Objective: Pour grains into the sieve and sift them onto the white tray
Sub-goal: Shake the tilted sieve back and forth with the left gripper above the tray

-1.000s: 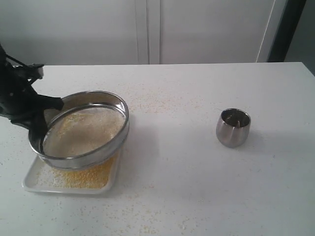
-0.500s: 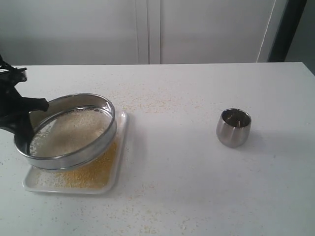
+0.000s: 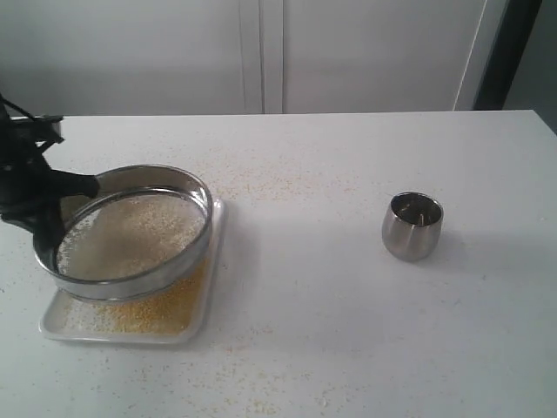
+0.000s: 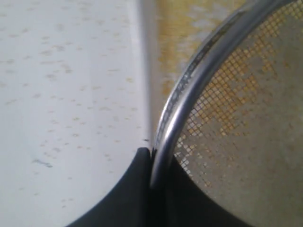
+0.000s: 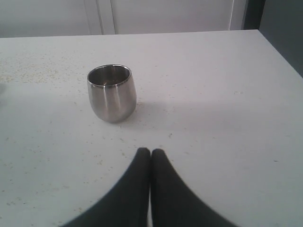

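Between the dark fingers of the left gripper (image 4: 151,163) sits the sieve (image 3: 174,274). The jaws are barely parted and pinch its shiny steel rim band. Beyond the jaws lies fine square wire mesh carrying pale, rice-like grains (image 3: 130,231). Under the mesh is the white tray (image 3: 113,338) – flat, low-rimmed, round-cornered – dusted with yellow-tan meal (image 3: 165,309). The sieve covers most of the tray; only the tray's edge strips show. Whether the two touch cannot be told.

The right gripper (image 5: 150,156) has its jaws pressed together, holding nothing. Ahead of them, apart, stands a small rounded steel cup (image 5: 111,93), upright and smooth, on a matte white table (image 3: 331,331) with stray specks (image 3: 261,183). There is open room on every side of the cup.
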Robot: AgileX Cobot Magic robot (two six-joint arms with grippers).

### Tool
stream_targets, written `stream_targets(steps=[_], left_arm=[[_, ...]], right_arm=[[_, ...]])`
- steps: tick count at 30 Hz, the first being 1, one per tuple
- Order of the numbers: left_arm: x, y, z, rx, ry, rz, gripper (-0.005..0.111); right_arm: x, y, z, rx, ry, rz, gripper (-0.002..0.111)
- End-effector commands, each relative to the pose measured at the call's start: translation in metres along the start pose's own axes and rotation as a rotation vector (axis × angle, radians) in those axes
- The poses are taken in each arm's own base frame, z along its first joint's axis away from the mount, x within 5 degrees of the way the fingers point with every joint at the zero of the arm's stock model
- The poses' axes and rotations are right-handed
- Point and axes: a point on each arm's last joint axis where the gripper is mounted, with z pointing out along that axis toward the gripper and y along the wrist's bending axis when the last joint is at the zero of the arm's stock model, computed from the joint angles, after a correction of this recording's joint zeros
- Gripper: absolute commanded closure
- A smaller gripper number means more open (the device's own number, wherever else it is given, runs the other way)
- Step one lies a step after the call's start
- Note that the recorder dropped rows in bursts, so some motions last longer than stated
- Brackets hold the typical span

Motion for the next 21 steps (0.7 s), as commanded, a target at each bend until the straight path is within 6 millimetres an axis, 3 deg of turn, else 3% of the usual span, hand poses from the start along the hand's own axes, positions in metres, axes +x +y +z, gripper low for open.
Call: stream_targets(steps=[1,3,5,7,9,11,13,15,17,19,21], left_arm=[[0.008,-0.012,-0.007,0.149,0.067,0.056,0.107],[0.004,-0.02,-0.01,0.141,-0.014,0.189,0.107],[-0.005,-0.003,-0.009,0.002,-0.09,0.071,0.107],[-0.005,0.013,-0.004,-0.043,-0.057,-0.079,0.107],[0.001,0.004,-0.002,0.082,0.038,-0.07,0.107],[0.005,-0.018,-0.003,0.224,0.063,0.084,0.107],[0.001,-0.023,-0.003,0.206,0.001,0.187,0.107],[-0.005,-0.002,0.0,0.046,-0.042,0.058,0.107],[-0.004,0.013,0.003,-0.001,-0.003,-0.105,0.107],[0.002,-0.001,0.002,0.13,0.072,-0.055,0.107],[0.005,-0.028,-0.005,0.272,0.052,0.132,0.107]], right_arm=[[0.0,0.0,0.0,0.005,-0.015,0.008,0.108],[0.0,0.0,0.0,0.005,-0.015,0.008,0.108],[0.0,0.0,0.0,0.005,-0.015,0.008,0.108],[0.0,0.0,0.0,0.005,-0.015,0.008,0.108],[0.0,0.0,0.0,0.005,-0.015,0.008,0.108],[0.0,0.0,0.0,0.005,-0.015,0.008,0.108],[0.0,0.0,0.0,0.005,-0.015,0.008,0.108],[0.0,0.0,0.0,0.005,-0.015,0.008,0.108],[0.0,0.0,0.0,0.005,-0.015,0.008,0.108],[0.0,0.0,0.0,0.005,-0.015,0.008,0.108],[0.0,0.0,0.0,0.005,-0.015,0.008,0.108]])
